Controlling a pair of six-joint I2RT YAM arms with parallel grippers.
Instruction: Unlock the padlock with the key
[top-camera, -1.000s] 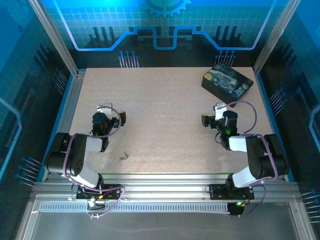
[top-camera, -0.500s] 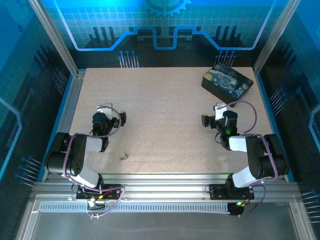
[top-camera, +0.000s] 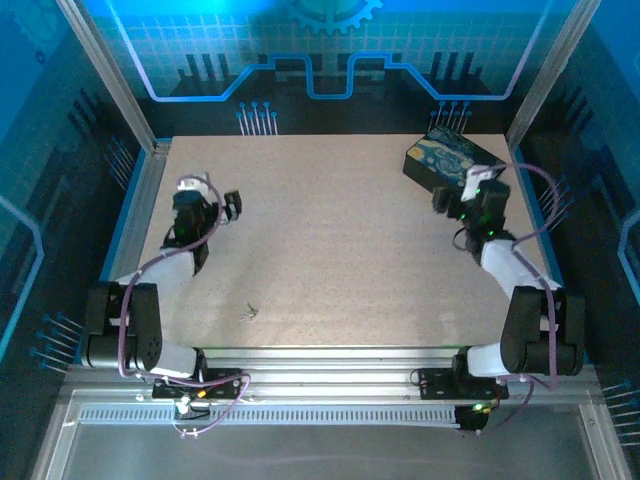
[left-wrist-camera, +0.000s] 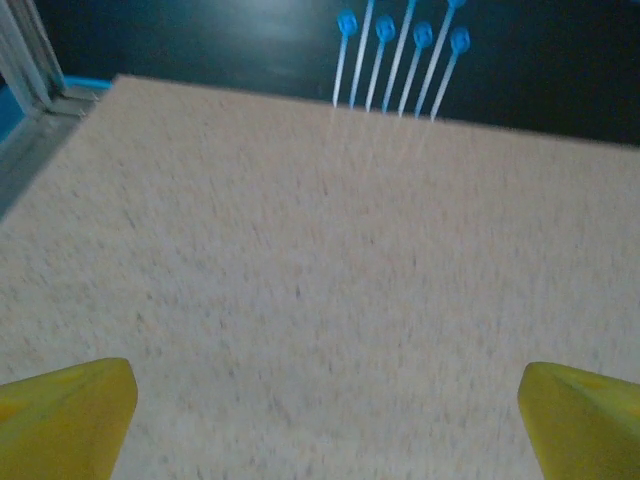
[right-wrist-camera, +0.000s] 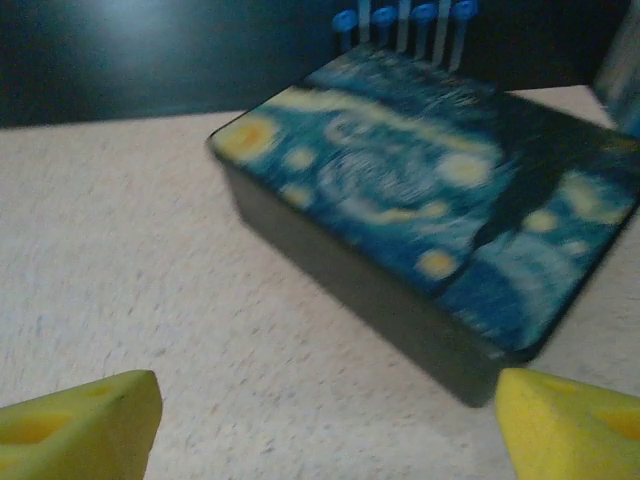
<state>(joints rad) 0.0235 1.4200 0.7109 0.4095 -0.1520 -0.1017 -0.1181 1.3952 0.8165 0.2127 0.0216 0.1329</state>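
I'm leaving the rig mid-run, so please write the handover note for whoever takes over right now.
Left gripper: open, empty, over bare table.
Right gripper: open, empty, facing the painted box at the far right corner.
Key: small grey piece lying on the table near the front edge, on the left half, apart from both grippers.
Padlock: I cannot tell where it is.
Done: nothing gripped, key untouched.
Left: pick up key, find padlock, unlock it.

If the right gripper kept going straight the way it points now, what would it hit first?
Most likely the dark box with the starry-night painting. In the right wrist view it lies straight ahead of the open right gripper, with bare table between them. How far off it sits is unclear.
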